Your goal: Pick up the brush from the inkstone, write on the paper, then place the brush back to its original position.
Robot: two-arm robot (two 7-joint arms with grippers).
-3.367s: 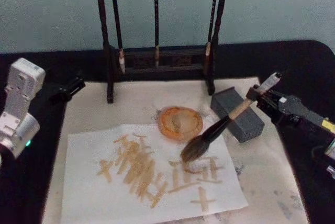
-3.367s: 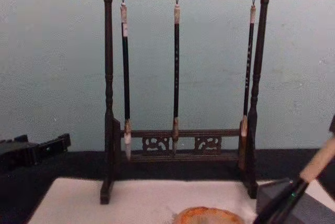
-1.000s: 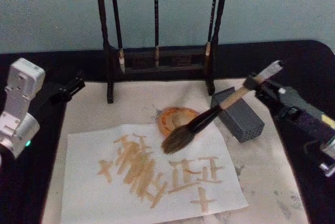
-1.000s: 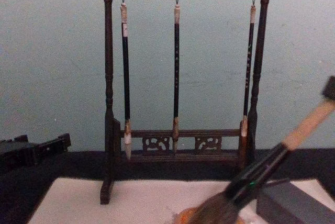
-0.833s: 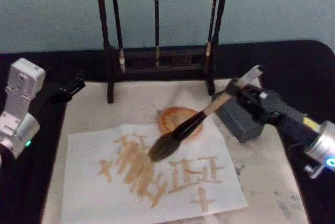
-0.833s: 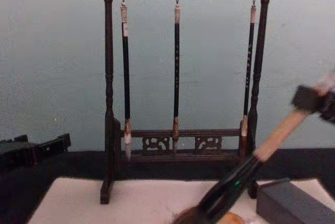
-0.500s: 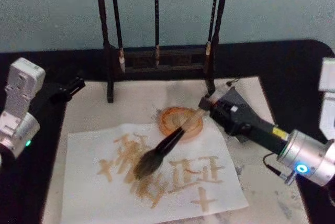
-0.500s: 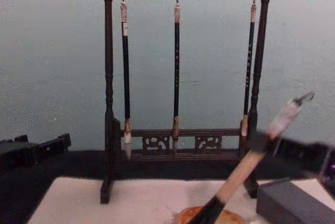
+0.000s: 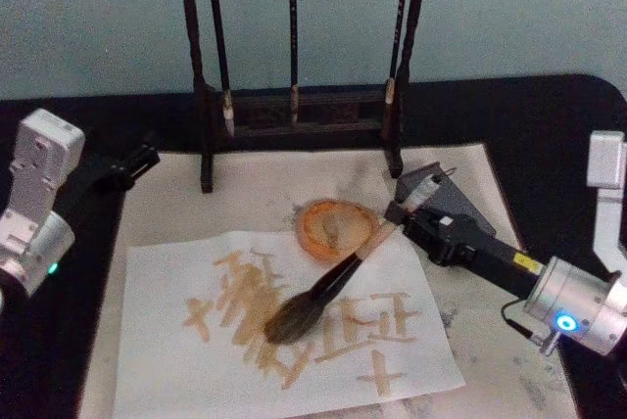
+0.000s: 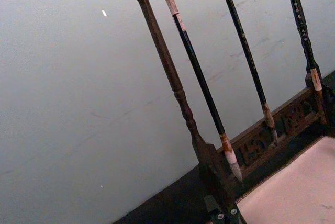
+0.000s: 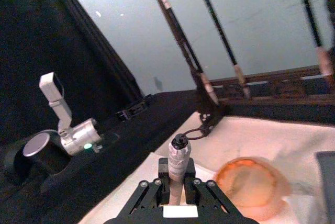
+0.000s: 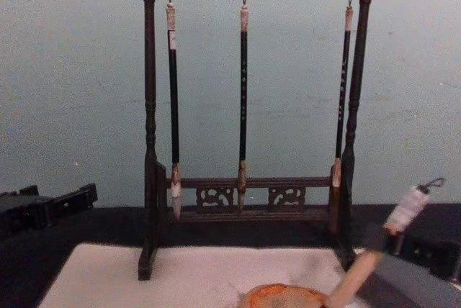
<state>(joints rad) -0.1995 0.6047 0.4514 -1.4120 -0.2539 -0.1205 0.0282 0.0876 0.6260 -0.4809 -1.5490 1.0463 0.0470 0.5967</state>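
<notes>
Right gripper [image 9: 395, 213] clamped narrow on the brush [image 9: 338, 277], black fingers [image 11: 152, 195] either side of the pale tan handle just below its whitish end w/ cord loop. Its arm comes in low from the right, over the grey inkstone block [image 9: 443, 196]. Brush slants down & left from the grip: thick handle, black ferrule, then a bushy grey-brown tuft resting on the paper [image 9: 167, 380], approx mid-sheet, on top of tan strokes. Paper is a flat off-white rectangle marked w/ tan cross-like strokes, lying on a larger cream mat [image 9: 255, 189] w/ grey smudges on its right side. Round orange dish [image 9: 328, 228] sits on the mat at the paper's far edge, under the handle. Behind it stands a dark carved wooden rack [image 12: 245, 194] w/ three slim dark brushes [image 12: 243, 92] hanging tip-down. Black worktop [image 9: 549, 111] under all. Left gripper [image 9: 125, 166] parked by the mat's far-left corner, well apart from the brush.
</notes>
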